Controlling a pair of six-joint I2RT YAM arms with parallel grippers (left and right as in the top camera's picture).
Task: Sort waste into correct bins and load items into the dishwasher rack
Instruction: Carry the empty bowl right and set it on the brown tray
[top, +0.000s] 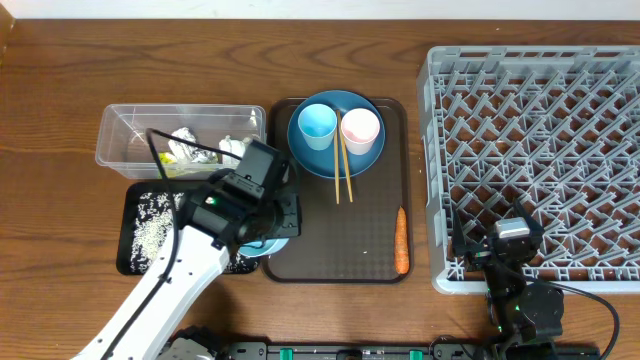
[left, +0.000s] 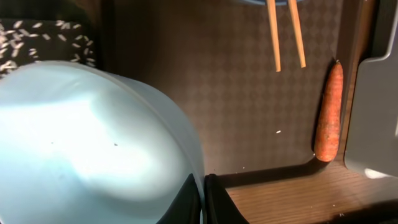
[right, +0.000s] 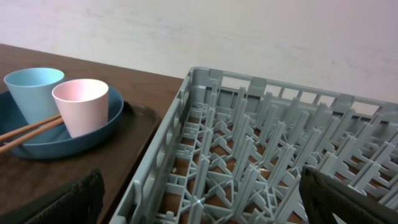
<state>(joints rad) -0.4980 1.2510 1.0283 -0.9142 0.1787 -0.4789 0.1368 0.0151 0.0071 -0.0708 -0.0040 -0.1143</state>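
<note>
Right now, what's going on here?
The left pincer is shut on the rim of the light-blue bowl, holding it by the border between the black tray, scattered with rice, and the brown serving tray. The right pincer is open by the dishwasher rack. The plate with the light-blue cup, pinkish-white cup and chopsticks, and the carrot, sit on that tray.

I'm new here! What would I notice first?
The huge grey plastic pegged rack fills the table's right side. On the brown tray beside it, a round dark-blue plate holds a light-blue cup and a pinkish cup. The left tool grips a light-blue bowl at the tray's left edge.
</note>
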